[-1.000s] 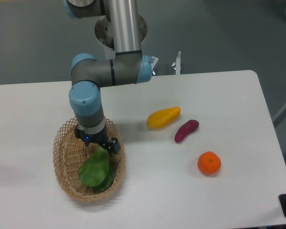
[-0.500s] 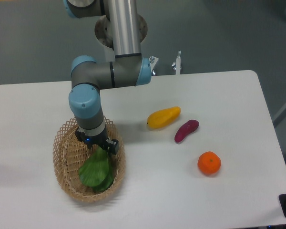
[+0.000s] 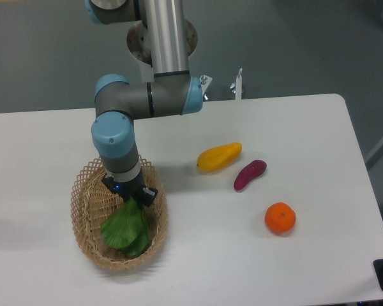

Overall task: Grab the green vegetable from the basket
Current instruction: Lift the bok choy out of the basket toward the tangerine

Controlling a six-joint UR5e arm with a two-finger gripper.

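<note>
The green vegetable [image 3: 124, 229], a bok choy with broad bright-green leaves, lies in the tan wicker basket [image 3: 84, 220] at the table's front left. My gripper [image 3: 133, 199] points down into the basket over the vegetable's upper end. Its fingers are closed on the stalk end, which the gripper body mostly hides. The leaves hang below the gripper, spread toward the basket's front, and I cannot tell if they still touch the basket floor.
A yellow elongated fruit [image 3: 219, 157], a purple sweet potato [image 3: 249, 174] and an orange [image 3: 280, 218] lie on the white table [image 3: 293, 127] to the right of the basket. The arm's elbow [image 3: 147, 95] stands behind the basket.
The gripper has barely moved, and the green vegetable has shifted slightly left inside the basket. The other produce has not moved.
</note>
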